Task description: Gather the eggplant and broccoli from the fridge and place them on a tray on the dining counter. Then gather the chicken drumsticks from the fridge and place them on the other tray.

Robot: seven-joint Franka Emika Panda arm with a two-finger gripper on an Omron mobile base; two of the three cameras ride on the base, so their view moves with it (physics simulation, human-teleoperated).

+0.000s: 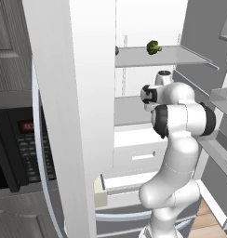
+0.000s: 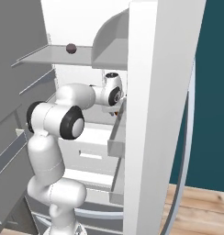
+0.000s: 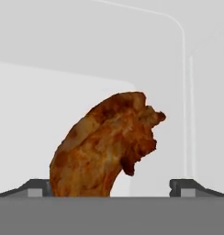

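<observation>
A browned chicken drumstick [image 3: 102, 147] stands close in front of the hand on a white fridge shelf. It rises between the wide-apart fingertips of my gripper [image 3: 111, 188], nearer the left fingertip [image 3: 38, 188]. The gripper is open and nothing is pinched. On the upper fridge shelf [image 1: 180, 56] lies the green broccoli [image 1: 154, 47]. The dark purple eggplant [image 2: 70, 47] rests on the same shelf, and the fridge door half hides the eggplant [image 1: 116, 50] in the left base view. My arm reaches in at the middle shelf. The trays and the dining counter are out of view.
The open white fridge door [image 1: 73, 116] stands close on the arm's left, with a black microwave [image 1: 22, 139] beyond it. The other door [image 2: 159, 114] carries bins [image 2: 116, 137] near the wrist. White drawers [image 1: 138, 155] sit under the middle shelf.
</observation>
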